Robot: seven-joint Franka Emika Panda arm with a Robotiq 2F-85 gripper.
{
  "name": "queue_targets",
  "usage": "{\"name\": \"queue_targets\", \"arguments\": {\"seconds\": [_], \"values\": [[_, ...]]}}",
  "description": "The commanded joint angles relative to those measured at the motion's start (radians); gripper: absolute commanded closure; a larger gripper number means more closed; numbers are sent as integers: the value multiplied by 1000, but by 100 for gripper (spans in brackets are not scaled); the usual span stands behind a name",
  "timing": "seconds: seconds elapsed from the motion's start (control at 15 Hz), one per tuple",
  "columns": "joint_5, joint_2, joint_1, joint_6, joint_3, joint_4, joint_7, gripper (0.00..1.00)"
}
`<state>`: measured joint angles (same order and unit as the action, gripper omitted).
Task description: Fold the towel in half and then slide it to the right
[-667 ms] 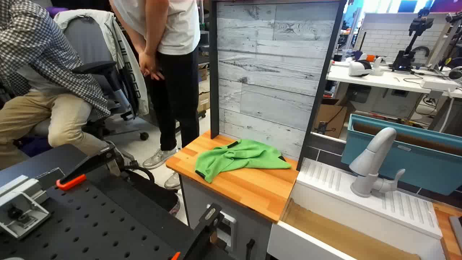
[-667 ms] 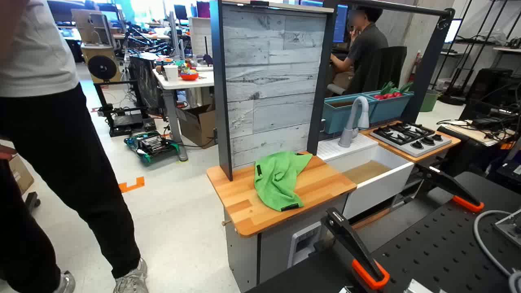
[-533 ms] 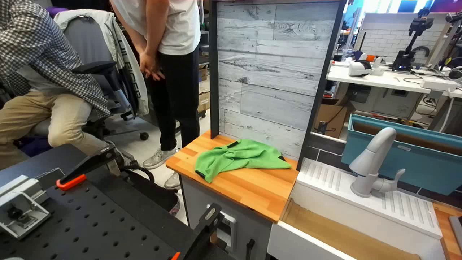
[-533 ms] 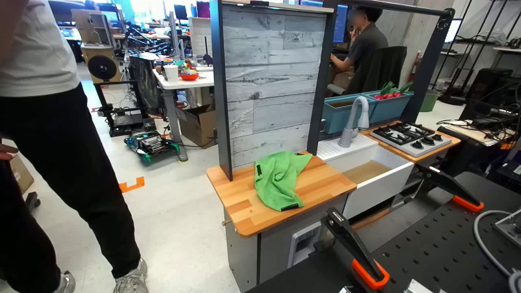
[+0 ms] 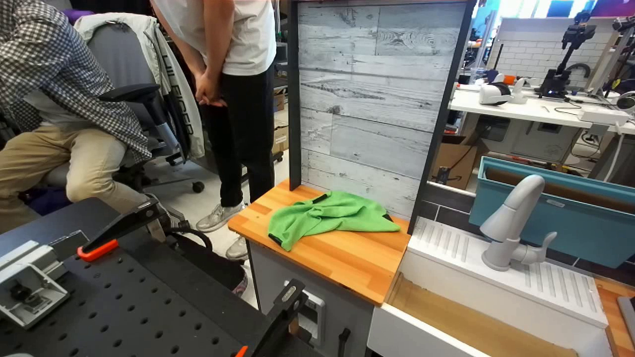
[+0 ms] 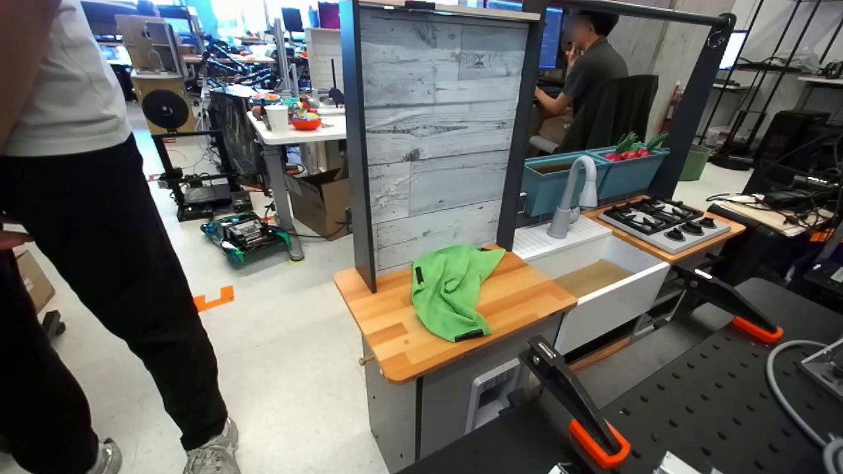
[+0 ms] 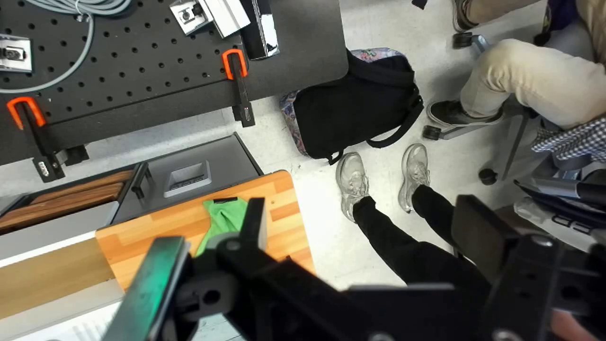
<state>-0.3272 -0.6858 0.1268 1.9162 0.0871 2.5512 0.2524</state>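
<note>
Wooden surface, lower centre of frame in both exterior views, backed by tall plank board. Green towel lies rumpled on it, near board, so folding probably awaits you. Wrist view: your gripper spread, holding nothing, presumably so towel edge can enter.

— Free air above the green towel and the front of the counter!
— But walled off behind by the upright plank panel!
— And over the sink?
— Free too, up to the faucet and planter!
— Off the opposite end?
— Strip of floor, then a standing person!
</note>
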Motion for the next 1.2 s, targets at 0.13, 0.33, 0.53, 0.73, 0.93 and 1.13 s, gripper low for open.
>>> {"name": "queue_targets", "arguments": {"seconds": [0.13,0.33,0.53,0.73,0.93,1.13], "values": [[-9,0,-17,-6,13,-3,-8,0],[-9,0,-17,-6,13,-3,-8,0],[13,34,-34,49,19,3,-16,0],[23,95,-49,142,16,16,-34,0],[41,188,-61,247,8,19,-51,0],[84,315,-80,321,-7,3,-83,0]]}}
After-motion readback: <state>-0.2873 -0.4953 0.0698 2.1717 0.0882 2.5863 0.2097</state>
